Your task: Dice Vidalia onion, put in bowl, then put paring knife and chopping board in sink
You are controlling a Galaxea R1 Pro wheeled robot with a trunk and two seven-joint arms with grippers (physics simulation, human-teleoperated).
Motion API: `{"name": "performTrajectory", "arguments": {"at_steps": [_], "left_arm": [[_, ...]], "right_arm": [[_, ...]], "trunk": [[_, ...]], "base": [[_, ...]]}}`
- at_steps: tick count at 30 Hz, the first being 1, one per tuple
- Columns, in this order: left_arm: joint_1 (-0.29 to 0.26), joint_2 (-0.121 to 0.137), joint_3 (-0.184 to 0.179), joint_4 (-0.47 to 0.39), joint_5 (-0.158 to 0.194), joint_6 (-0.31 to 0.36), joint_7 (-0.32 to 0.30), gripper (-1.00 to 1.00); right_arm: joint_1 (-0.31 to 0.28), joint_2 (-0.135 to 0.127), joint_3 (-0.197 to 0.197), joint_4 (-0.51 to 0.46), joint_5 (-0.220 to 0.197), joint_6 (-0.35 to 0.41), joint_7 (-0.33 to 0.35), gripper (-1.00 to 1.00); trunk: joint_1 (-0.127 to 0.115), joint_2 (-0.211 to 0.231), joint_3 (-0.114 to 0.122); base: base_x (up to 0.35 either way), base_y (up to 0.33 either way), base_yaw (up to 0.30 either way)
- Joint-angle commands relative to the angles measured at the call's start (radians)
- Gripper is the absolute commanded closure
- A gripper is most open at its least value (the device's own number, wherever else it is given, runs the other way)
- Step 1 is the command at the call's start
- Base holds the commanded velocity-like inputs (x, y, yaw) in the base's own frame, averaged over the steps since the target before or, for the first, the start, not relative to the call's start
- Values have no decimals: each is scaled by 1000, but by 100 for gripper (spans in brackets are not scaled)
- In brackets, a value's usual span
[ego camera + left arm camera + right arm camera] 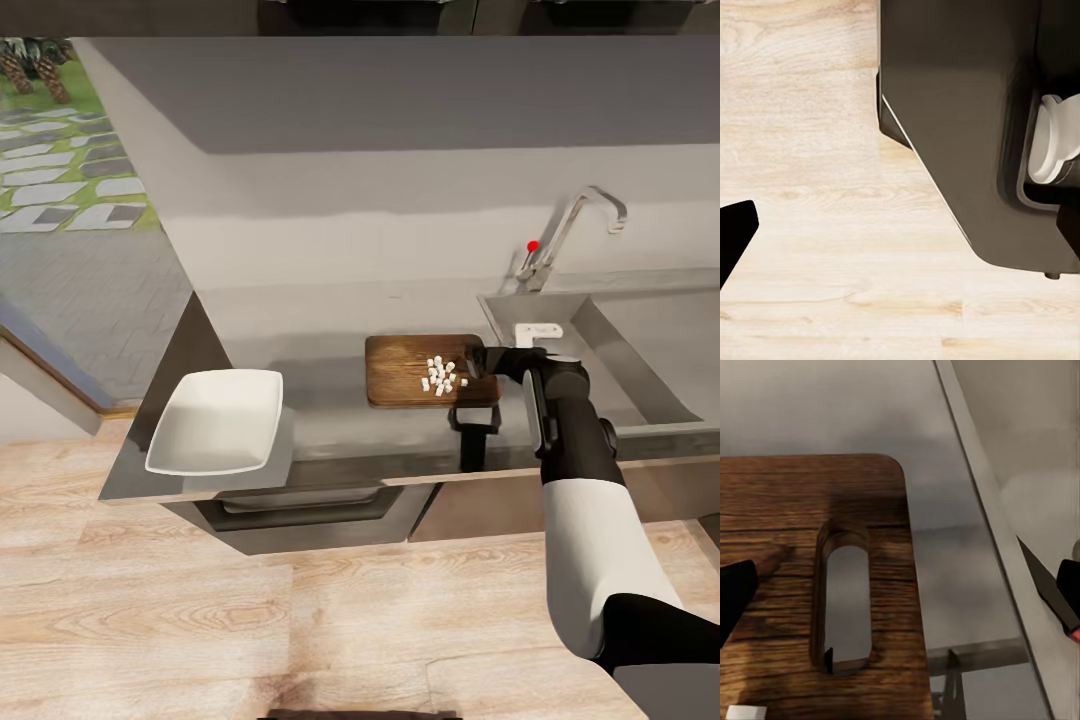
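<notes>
The brown chopping board (400,372) lies on the grey countertop (320,345) with the Vidalia onion as small white diced pieces (441,375) heaped near its right end. My right gripper (478,362) hovers open over that end, and its fingers straddle the board's slot handle (844,607). The paring knife (1042,581), with a dark blade and a red handle end, lies beside one fingertip near the sink rim. At the counter's left end stands the white bowl (215,420). The steel sink (650,340) is to the right. My left gripper (735,232) hangs over the wooden floor.
The chrome tap (565,235) with a red dot stands behind the sink. My right gripper's dark reflection shows at the counter's front edge below the board. Dark cabinet fronts (300,515) run under the counter. The robot's dark base (967,135) is near the left gripper.
</notes>
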Motion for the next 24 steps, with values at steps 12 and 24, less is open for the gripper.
{"name": "performTrajectory", "arguments": {"at_steps": [12,24], "left_arm": [[0,0,-10,-1,6,-1,8,-100],[0,0,-10,16,6,-1,8,-100]], "right_arm": [[-1,0,-3,-1,11,4,10,-100],[-1,2,-2,-1,9,4,10,-100]], "trunk": [[1,-2,-1],[1,-2,-3]], "base": [[73,-83,0],[5,-8,0]]}}
